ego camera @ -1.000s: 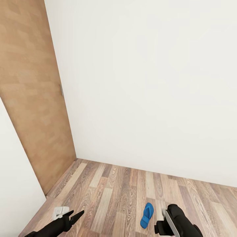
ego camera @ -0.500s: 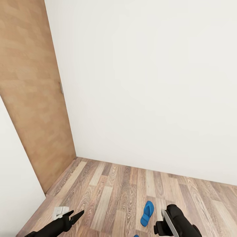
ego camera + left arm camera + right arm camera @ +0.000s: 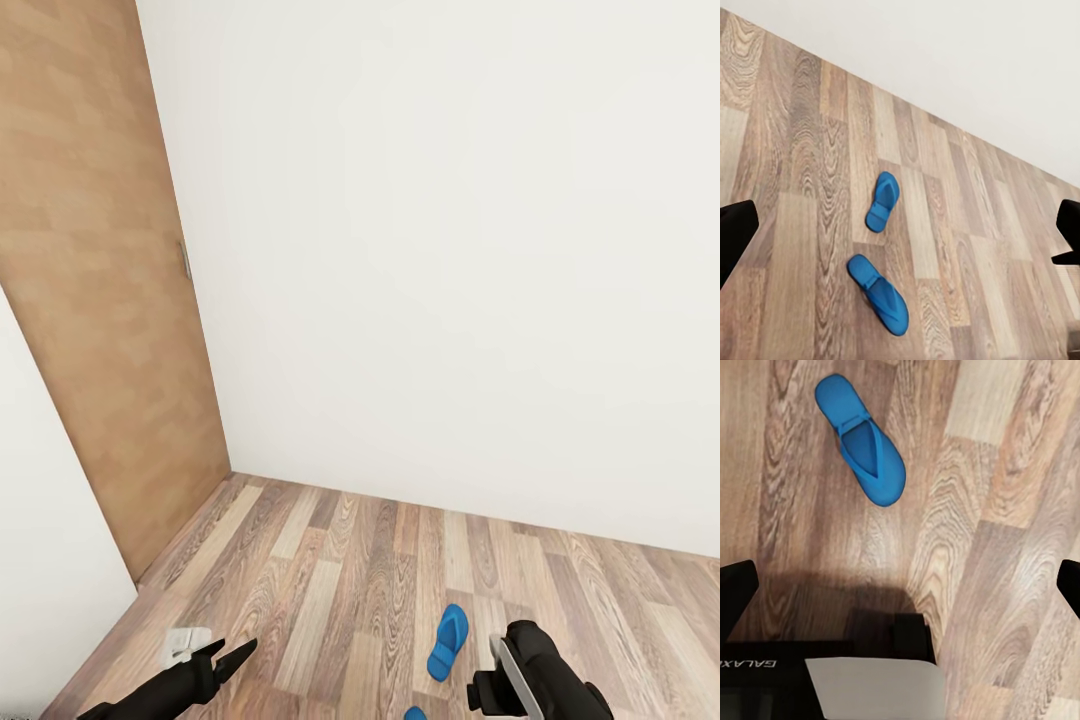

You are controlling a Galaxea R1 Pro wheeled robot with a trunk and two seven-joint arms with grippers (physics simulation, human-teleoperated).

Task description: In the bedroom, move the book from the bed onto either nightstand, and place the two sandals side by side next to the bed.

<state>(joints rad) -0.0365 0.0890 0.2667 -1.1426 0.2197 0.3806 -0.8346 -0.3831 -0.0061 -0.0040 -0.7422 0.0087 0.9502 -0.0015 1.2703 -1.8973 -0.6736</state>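
Note:
Two bright blue sandals lie on the wood-plank floor near a white wall. In the head view one sandal [image 3: 447, 642] lies just ahead of my right gripper [image 3: 487, 692], and the heel of the other sandal [image 3: 414, 713] peeks in at the bottom edge. In the left wrist view both sandals [image 3: 882, 200] [image 3: 878, 293] lie apart, at an angle to each other. My left gripper [image 3: 900, 234] is open and empty, above the floor. My right gripper [image 3: 902, 589] is open and empty, with a sandal [image 3: 861, 448] on the floor beyond it. The book, bed and nightstand are out of view.
A plain brown door [image 3: 90, 300] stands at the left, meeting the white wall [image 3: 450, 250] in a corner. A small white object [image 3: 185, 640] sits on the floor by my left gripper [image 3: 232, 650]. My own dark base [image 3: 832, 682] is under the right wrist.
The whole head picture has shifted slightly upward, so the camera moved. The second sandal's heel has come into view at the bottom edge. Both arms look unchanged.

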